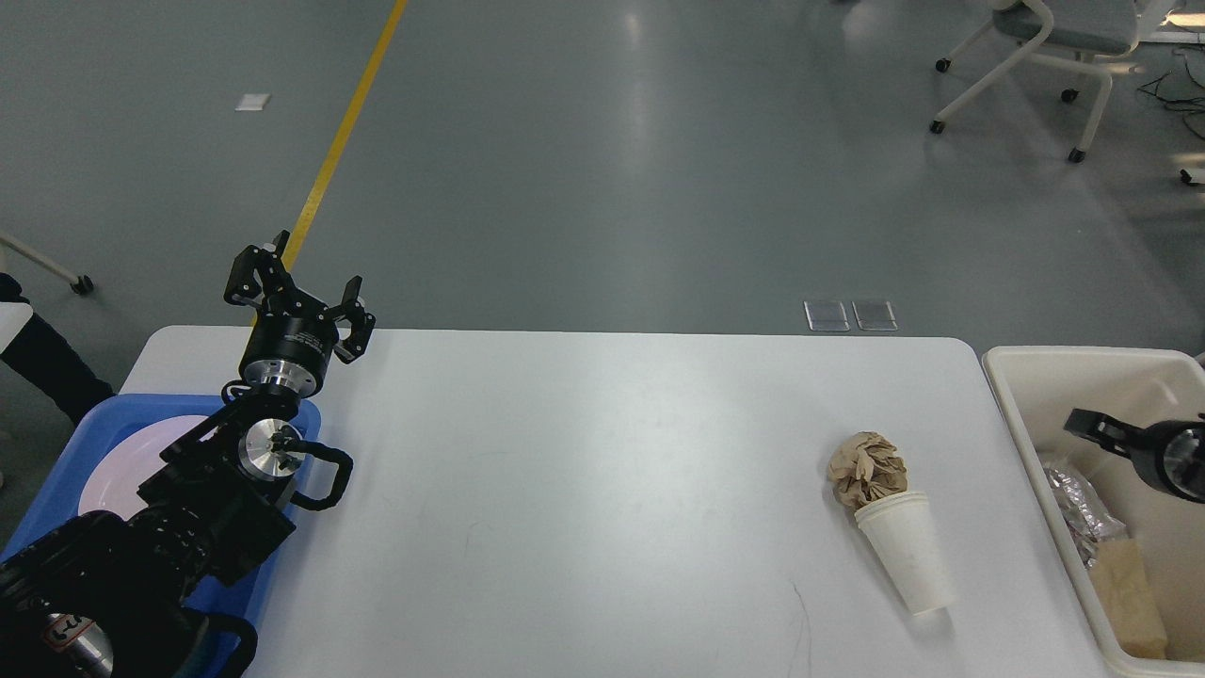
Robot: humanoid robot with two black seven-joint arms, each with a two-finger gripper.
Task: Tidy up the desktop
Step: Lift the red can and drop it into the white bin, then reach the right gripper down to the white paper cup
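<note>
The white desktop point(584, 490) fills the middle of the head view. A crumpled brown paper ball point(868, 469) lies on its right part, touching the mouth of a white paper cup point(906, 556) that lies on its side. My left gripper point(297, 294) is held open and empty above the desktop's far left corner. My right gripper point(1092, 431) comes in from the right edge over the cream bin point(1021, 414); only its dark tip shows, and I see nothing held in it.
A blue tray point(66, 452) holding a white plate point(122, 461) sits at the desktop's left edge, partly under my left arm. The bin holds crinkled clear plastic point(1078, 508) and a tan piece point(1125, 589). An office chair point(1045, 47) stands on the floor behind.
</note>
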